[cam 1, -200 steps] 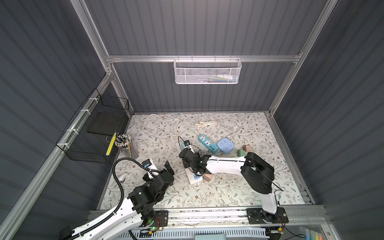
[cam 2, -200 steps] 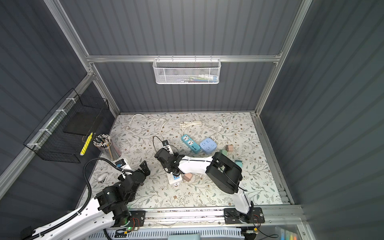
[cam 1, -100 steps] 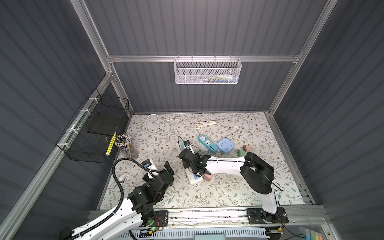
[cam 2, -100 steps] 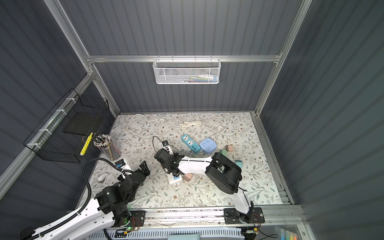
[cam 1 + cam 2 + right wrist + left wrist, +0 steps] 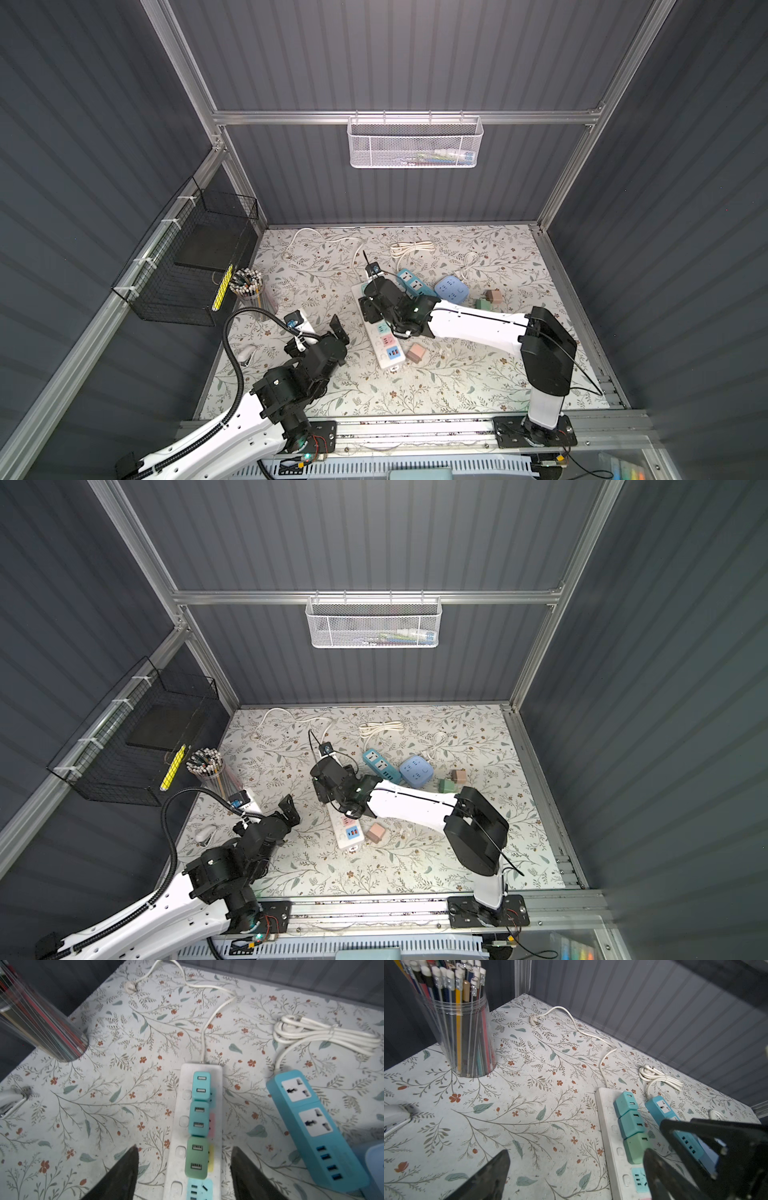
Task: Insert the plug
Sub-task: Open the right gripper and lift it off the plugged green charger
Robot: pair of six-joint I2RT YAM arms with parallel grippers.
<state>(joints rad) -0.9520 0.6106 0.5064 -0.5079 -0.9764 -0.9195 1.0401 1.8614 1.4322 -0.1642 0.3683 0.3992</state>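
Sitting in the third socket of the long white plastic power strip (image 5: 176, 1167), the green square USB charger plug (image 5: 196, 1160) shows in the lower middle of the right wrist view. It looks flush to the strip as far as can be told, in line below two teal square charger plugs (image 5: 201, 1085) seated toward the cord end.

The right gripper (image 5: 184, 1148) is raised well above the green plug. Its jaws are spread and touch neither plug nor strip, so the claw is released and holds nothing. That spacing reads as the close of an insertion: the plug looks home, and the jaws have lifted away without dragging it out.

The left gripper (image 5: 576, 1154) is spread wide and empty too, well above the mat at the bottom of the left wrist view. It sits beside the strip rather than pinning it — parked out of the way, I judge.

At the right of the right wrist view lies a blue plastic power strip (image 5: 311, 1122), apart from the white one. A clear plastic cup of pencils (image 5: 463, 1032) stands at the upper left of the left wrist view.

Everything rests on a pale floral-printed mat (image 5: 457, 374) — flat, lightly scuffed — inside grey ribbed walls (image 5: 374, 62). A white mesh basket (image 5: 415, 141) hangs on the back wall.
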